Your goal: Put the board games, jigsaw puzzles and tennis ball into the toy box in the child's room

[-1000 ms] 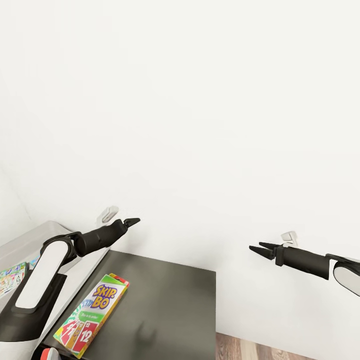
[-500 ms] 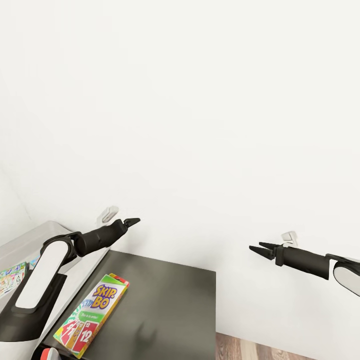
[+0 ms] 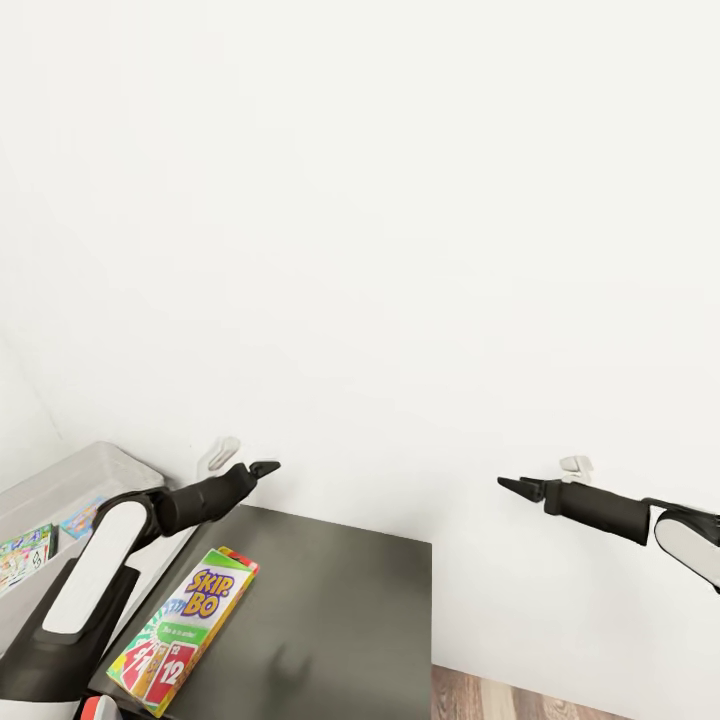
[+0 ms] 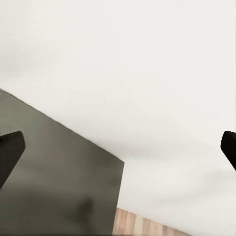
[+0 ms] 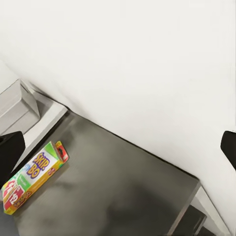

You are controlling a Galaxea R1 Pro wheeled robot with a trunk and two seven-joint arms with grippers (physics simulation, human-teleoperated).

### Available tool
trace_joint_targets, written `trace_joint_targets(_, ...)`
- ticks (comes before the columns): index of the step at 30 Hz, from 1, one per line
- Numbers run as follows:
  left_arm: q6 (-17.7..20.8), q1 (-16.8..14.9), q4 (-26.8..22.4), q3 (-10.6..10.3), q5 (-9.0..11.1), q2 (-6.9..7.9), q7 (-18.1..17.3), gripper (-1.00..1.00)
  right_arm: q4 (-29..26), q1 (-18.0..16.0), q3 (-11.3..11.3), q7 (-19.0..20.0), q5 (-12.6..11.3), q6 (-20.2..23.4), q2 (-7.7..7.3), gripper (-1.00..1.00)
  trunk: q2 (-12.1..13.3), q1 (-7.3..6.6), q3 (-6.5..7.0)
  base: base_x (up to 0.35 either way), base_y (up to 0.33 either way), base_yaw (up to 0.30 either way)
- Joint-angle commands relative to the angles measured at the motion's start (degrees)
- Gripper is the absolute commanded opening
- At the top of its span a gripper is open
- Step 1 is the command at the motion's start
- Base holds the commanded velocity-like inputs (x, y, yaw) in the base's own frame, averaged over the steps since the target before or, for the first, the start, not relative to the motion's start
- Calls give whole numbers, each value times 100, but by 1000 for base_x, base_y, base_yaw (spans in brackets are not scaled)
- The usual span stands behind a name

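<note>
**Both grippers empty above the dark cabinet, SKIP-BO box lying loose**

While both arms reach forward toward the white wall [image 3: 400,200], neither gripper holds anything. In the left wrist view two dark fingertips [image 4: 10,152] stand at opposite edges with a wide gap between them, so the left gripper [image 3: 262,467] is spread; the right wrist view shows the same wide gap, so the right gripper [image 3: 515,485] is released too. Each is a slim black wedge-tipped tool on a black forearm with a white upper shell.

Below and just behind the left gripper lies one board game, the SKIP-BO box [image 3: 185,630], flat on the dark cabinet top [image 3: 330,620]. It is a thin rectangular carton, rainbow-printed, with red cards at its near end. Its long axis runs diagonally: the far end points toward the wall and slightly toward the right arm, the near end toward the robot's left side. It touches neither gripper. The right gripper is well apart from it, past the cabinet's right edge.

Beyond the left arm sits one light-grey toy box [image 3: 70,485], smooth plastic with flared sides, holding two colourful flat printed boxes [image 3: 25,555]; their titles are too small to tell. Two small white arm parts [image 3: 218,452] show, one near each gripper. A strip of wood-plank floor [image 3: 520,695] shows beside the cabinet.
</note>
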Motion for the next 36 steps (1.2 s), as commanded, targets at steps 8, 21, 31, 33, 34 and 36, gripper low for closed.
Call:
trace_joint_targets(8,-48,29,253,19,57,27,51,100,112,-4,-25,-24,-57,279,253,100,-15,4,-14,0,0,0)
trace_joint_targets(21,-85,43,1190,39,46,51,24,100,146,-1,-43,-35,-56,972,305,100,-15,4,-14,0,0,0)
trace_joint_targets(31,-90,45,1254,42,45,66,20,100,170,5,-30,-36,-52,1017,363,100,-15,4,-14,0,0,0)
trace_joint_targets(33,-90,45,1259,42,44,69,20,100,173,6,-24,-36,-51,1051,380,100,-15,4,-14,0,0,0)
trace_joint_targets(34,-91,45,1262,42,44,74,20,100,175,8,-18,-37,-51,1092,405,100,-15,4,-14,0,0,0)
trace_joint_targets(36,-91,45,1265,43,44,77,19,100,179,12,-10,-37,-49,1134,436,100,-15,4,-14,0,0,0)
